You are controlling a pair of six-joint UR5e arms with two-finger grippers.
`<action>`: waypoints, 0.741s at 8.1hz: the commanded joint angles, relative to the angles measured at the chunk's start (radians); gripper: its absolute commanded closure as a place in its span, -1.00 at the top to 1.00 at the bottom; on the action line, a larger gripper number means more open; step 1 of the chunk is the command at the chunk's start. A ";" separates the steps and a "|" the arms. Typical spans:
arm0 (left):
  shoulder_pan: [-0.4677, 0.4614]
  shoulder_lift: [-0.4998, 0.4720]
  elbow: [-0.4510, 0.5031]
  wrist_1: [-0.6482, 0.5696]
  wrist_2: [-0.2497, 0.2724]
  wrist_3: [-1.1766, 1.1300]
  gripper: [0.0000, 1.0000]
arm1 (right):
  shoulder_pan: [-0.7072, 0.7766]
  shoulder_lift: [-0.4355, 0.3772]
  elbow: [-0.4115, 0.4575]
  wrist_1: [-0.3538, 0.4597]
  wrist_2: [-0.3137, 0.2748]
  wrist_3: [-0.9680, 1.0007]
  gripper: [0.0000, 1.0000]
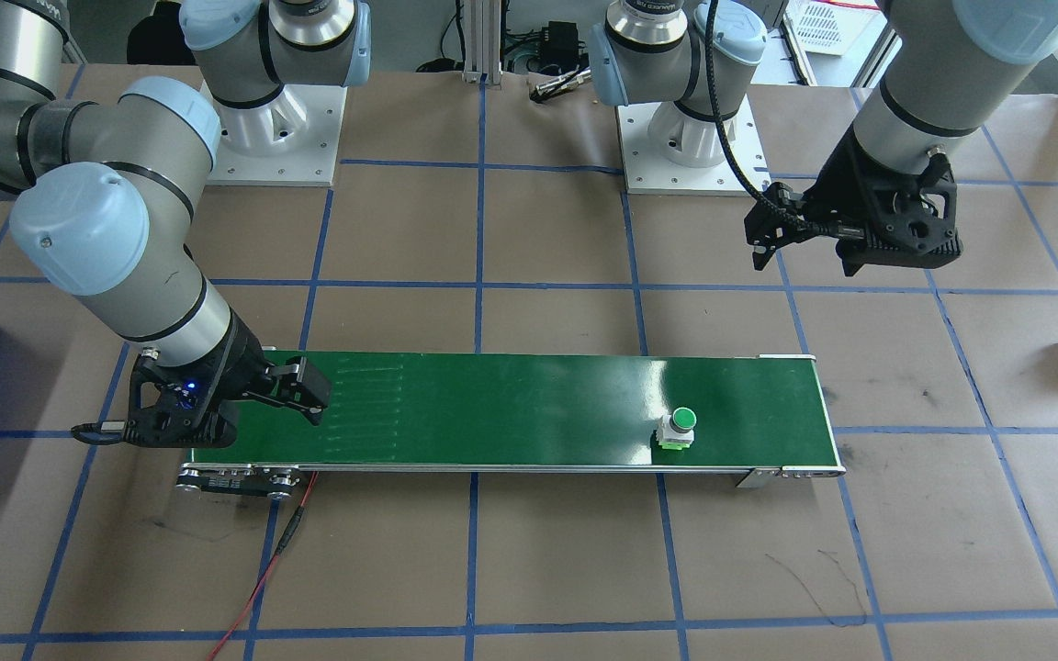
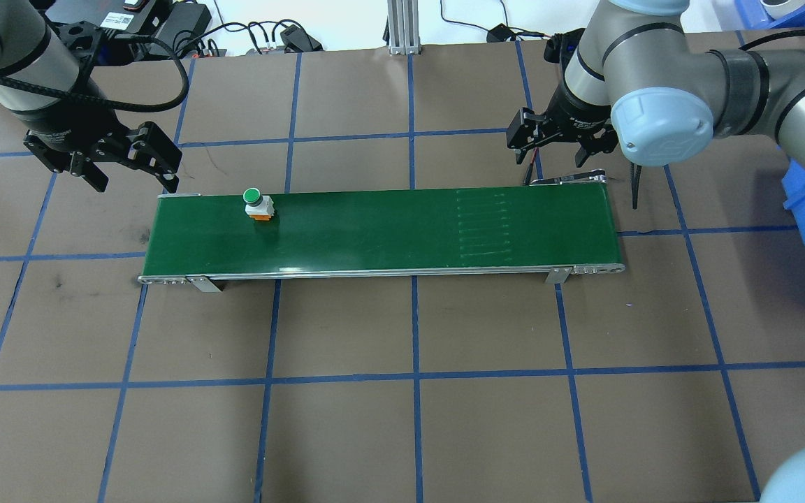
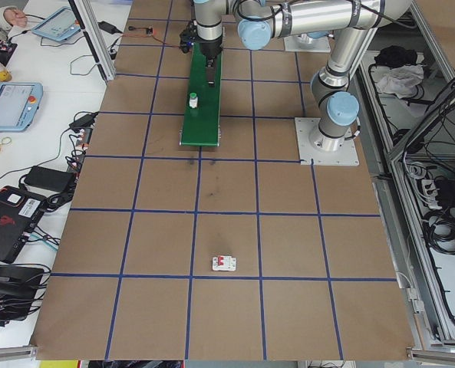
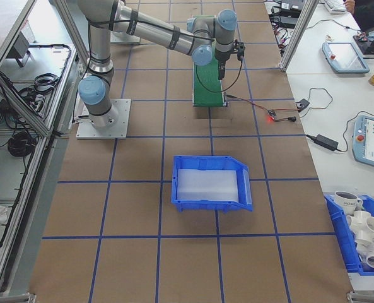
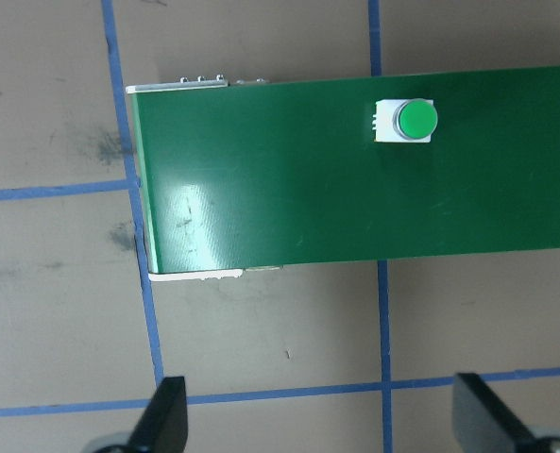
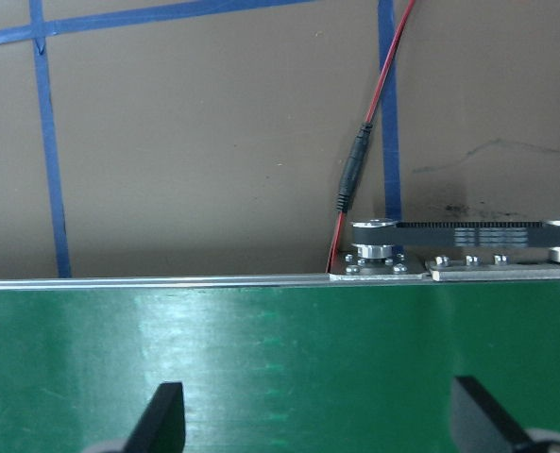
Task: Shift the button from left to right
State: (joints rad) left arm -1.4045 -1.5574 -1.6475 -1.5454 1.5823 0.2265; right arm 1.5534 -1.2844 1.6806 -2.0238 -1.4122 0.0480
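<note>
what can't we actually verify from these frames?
- Whether the conveyor belt is moving: stills only.
- Left gripper fingertips: cropped by the left wrist view's bottom edge.
- Button detail: too small in the left side view, not discernible in the right side one.
- Small white part: too small to identify.

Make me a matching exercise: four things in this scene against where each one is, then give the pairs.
Things:
1. button
2. left gripper
3. right gripper
4. blue bin

Places:
A. over the conveyor's right end
B. on the brown table, off the belt
C. on the green belt near its left end
D. over the table beyond the conveyor's left end

Pairs: 1-C, 2-D, 3-A, 4-B
</note>
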 commanded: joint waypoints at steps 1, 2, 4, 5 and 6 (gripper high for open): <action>-0.007 0.017 0.002 -0.064 0.001 -0.003 1.00 | -0.059 0.002 0.065 -0.039 0.108 -0.025 1.00; -0.023 0.013 0.003 -0.059 0.001 -0.004 1.00 | -0.061 0.001 0.065 -0.044 0.110 -0.020 1.00; -0.098 0.011 0.024 -0.056 0.001 -0.006 1.00 | -0.059 -0.001 0.067 -0.047 0.107 0.060 1.00; -0.109 0.011 0.025 -0.058 0.001 -0.006 1.00 | -0.059 0.002 0.067 -0.049 0.107 0.087 1.00; -0.110 0.011 0.026 -0.058 -0.005 -0.006 1.00 | -0.059 0.005 0.068 -0.055 0.108 0.089 1.00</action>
State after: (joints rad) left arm -1.4955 -1.5459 -1.6261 -1.6024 1.5826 0.2211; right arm 1.4946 -1.2831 1.7466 -2.0710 -1.3052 0.1052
